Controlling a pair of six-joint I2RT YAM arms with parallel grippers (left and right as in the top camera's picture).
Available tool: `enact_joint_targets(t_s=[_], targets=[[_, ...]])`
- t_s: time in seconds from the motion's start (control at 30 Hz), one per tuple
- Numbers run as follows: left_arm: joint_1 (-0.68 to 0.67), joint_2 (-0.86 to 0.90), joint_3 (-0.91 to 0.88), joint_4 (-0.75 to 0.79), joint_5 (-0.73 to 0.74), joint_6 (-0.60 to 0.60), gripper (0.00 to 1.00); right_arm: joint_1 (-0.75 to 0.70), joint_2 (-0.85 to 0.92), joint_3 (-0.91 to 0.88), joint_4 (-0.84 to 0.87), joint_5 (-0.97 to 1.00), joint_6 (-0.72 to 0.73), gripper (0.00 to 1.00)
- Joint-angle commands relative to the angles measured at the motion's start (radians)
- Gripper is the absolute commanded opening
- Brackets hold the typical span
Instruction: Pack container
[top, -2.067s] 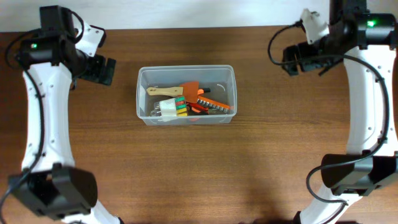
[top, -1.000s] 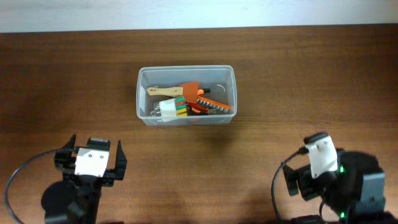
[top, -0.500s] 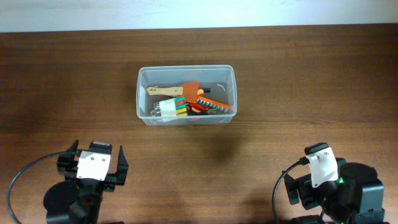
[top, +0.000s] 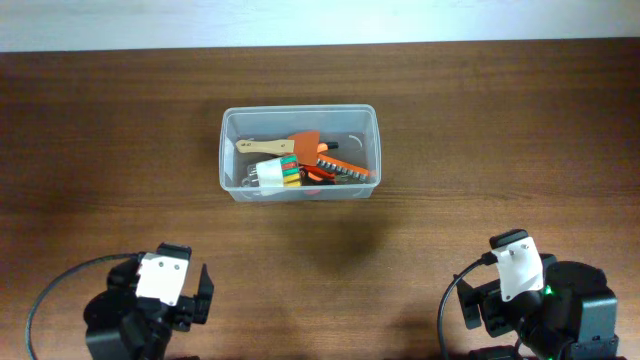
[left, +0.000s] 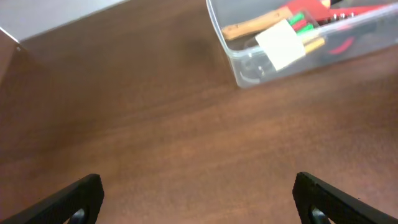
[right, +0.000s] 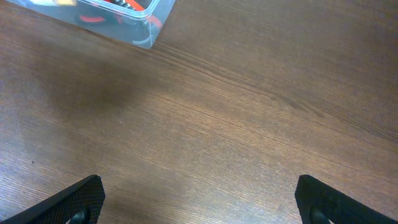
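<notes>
Surface: dark brown wood-grain table, grain running side to side. Directly on it: one clear rectangular plastic tub with rounded corners, upright, centred toward the far edge (assorted hand tools lie inside, off the wood).

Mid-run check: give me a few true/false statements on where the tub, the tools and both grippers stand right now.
1. The container holds several tools, among them a wooden-handled tool. True.
2. The left gripper is shut on a tool. False: its fingers stand wide apart with nothing between them.
3. Both grippers are apart from the container, on the robot's side of the table. True.
4. A tool lies on the table outside the container. False: every tool in view is inside it.
5. The right gripper reaches into the container. False: it is open over bare wood, with only a corner of the container at the far edge of the right wrist view.
</notes>
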Motion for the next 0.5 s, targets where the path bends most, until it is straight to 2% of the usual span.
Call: enact_joint_targets(t_s=[0.0,0.17,0.47], targets=[[-0.006,-0.006,-0.010,-0.029,0.004,-0.006,0.99,0.010,-0.011,-0.007,0.003,0.048,0.012,0.99],[-0.006,-0.006,-0.010,-0.040,0.004,-0.006,0.99,0.009,-0.047,-0.007,0.003,0.063,0.012,0.98],[-0.006,-0.006,-0.010,-0.040,0.004,-0.006,0.99,-0.022,-0.299,-0.008,0.007,0.077,0.005,0.99]])
